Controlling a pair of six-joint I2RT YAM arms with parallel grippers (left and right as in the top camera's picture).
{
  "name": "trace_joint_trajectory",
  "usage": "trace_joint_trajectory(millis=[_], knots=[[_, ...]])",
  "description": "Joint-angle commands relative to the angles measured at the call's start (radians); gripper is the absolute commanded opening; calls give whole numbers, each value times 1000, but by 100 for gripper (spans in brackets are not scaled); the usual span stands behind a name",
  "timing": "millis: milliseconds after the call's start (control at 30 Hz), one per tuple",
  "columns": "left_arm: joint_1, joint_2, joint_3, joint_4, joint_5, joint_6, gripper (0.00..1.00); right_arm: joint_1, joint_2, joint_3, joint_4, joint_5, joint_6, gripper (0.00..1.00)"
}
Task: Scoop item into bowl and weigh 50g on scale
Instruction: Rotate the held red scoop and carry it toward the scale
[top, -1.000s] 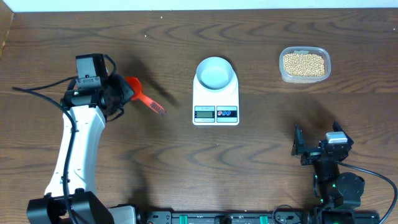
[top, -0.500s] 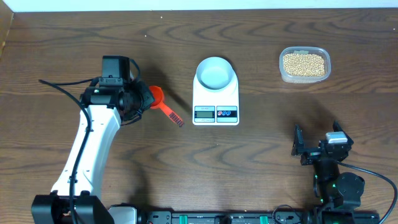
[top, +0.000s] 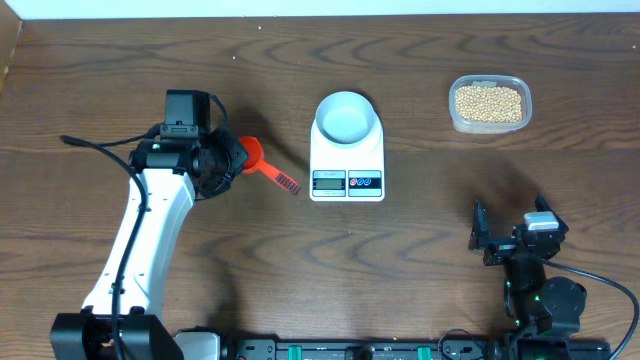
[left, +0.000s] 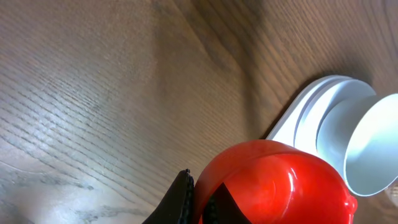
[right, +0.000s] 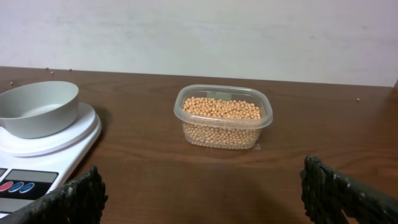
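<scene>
- Since a second ago, the left arm has carried the red scoop (top: 251, 153) rightward across the table (top: 400, 260); it now sits just left of the scale (top: 330, 156), not touching it.
- Over the last half second only the scoop's handle has turned a little; its dark-ribbed end points toward the scale's front left corner.
- Left gripper (top: 228, 160): clenched on the red scoop, cup outward. The wrist view shows the cup's rounded red back against the black fingers (left: 182, 198).
- Whether the scoop's cup holds anything: cannot tell.
- Right gripper (right: 205, 205): released, fingers spread wide, nothing between them. Unmoved at the table's near right side.
- Bowl (top: 347, 117): upright on the scale's round platform, interior bare.
- Scale's display and buttons face the near edge; the reading is too small to make out.
- Beans (top: 488, 102): nearly all in the clear tub (top: 452, 108) at far right, well apart from scale and scoop.
</scene>
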Motion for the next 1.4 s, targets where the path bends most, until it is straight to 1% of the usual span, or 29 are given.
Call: trace_joint_trajectory(millis=[0, 100, 233, 333, 567, 800, 1367], knots=[[1, -8, -2, -3, 2, -51, 7, -4, -9, -4, -1, -6, -12, 99], [1, -8, -2, 3, 2, -53, 7, -4, -9, -4, -1, -6, -12, 99], [3, -8, -2, 15, 2, -97, 7, -4, -9, -4, -1, -6, -12, 99], [3, -8, -2, 36, 2, -104, 7, -4, -9, -4, -1, -6, -12, 99], [3, -8, -2, 85, 2, -160, 7, -4, -9, -4, -1, -6, -12, 99], [8, -8, -2, 145, 2, -168, 7, -4, -9, -4, -1, -6, -12, 99], [113, -7, -2, 152, -18, -178, 7, -4, -9, -4, -1, -6, -12, 99]])
